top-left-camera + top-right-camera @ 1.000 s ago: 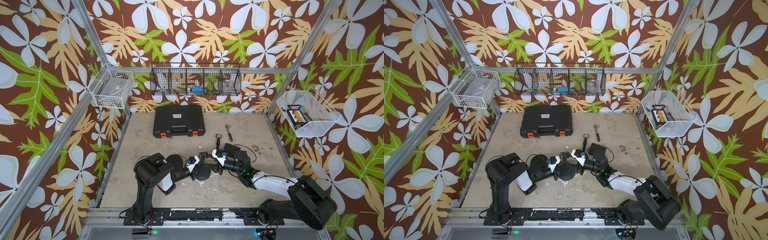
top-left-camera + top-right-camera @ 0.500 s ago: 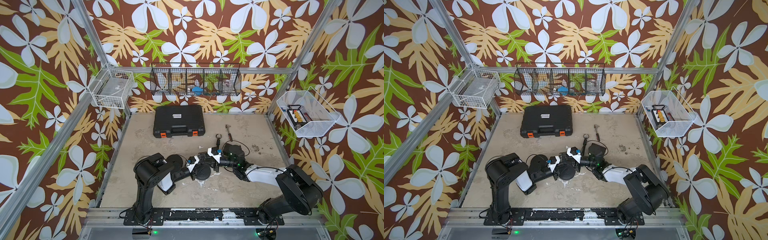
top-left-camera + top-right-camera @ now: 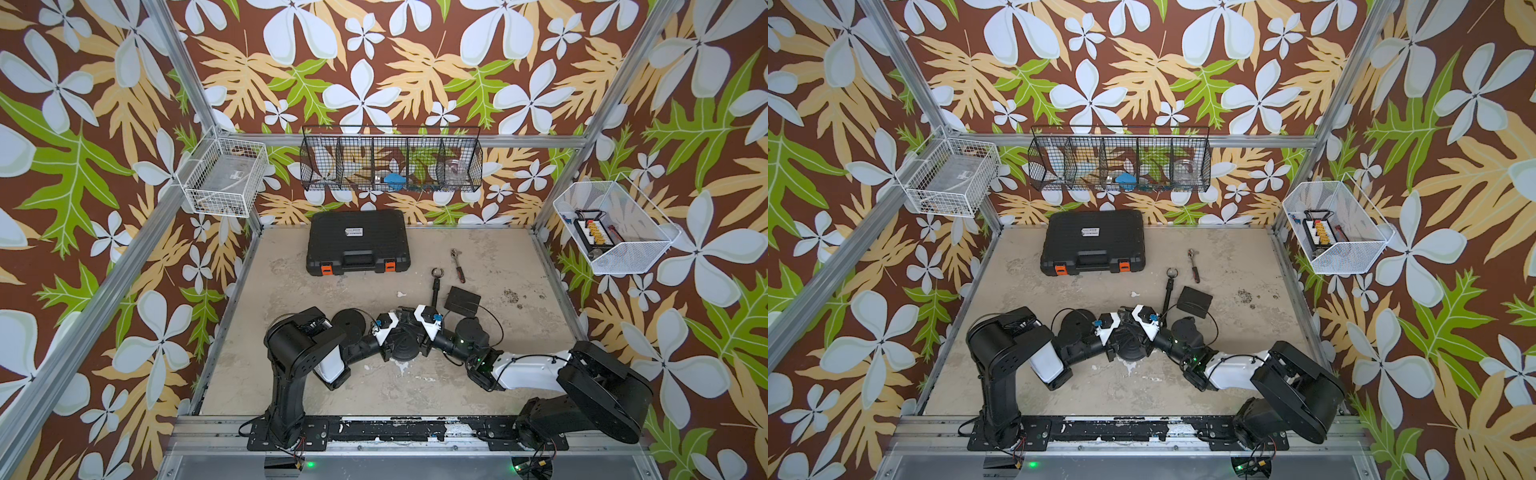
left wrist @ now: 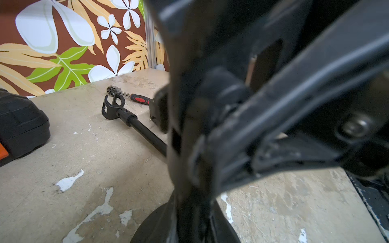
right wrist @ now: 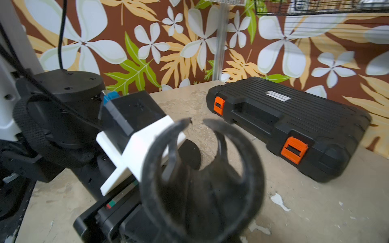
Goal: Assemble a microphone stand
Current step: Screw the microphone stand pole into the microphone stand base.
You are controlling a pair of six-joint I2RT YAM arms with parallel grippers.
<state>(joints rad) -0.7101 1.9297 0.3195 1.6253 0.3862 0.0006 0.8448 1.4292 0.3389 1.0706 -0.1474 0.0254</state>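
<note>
Matt ribbed plastic case point(image 3: 357, 239); shiny metal ratchet point(image 3: 457, 262); rough chipped tabletop point(image 3: 291, 291); matt rod point(image 4: 145, 133).

This is looking like a robot laboratory work cell. An aluminium frame point(image 3: 523, 141) is enclosing the space, and flowered wall panels point(image 3: 374, 50) are closing it on the left, right and far sides. The left robot arm point(image 3: 299, 353) and the right robot arm point(image 3: 534, 369) are standing mounted on a metal rail point(image 3: 415, 446) along the near edge, where a small green light point(image 3: 309, 462) is glowing. A black wire basket point(image 3: 390, 160) is hanging on the far wall, a left white basket point(image 3: 226, 183) and a right white basket point(image 3: 615, 232) are hanging on the side walls. A black tool case point(image 3: 357, 241) and a ratchet point(image 3: 458, 264) are lying on the worn, stained tabletop point(image 3: 291, 299).
</note>
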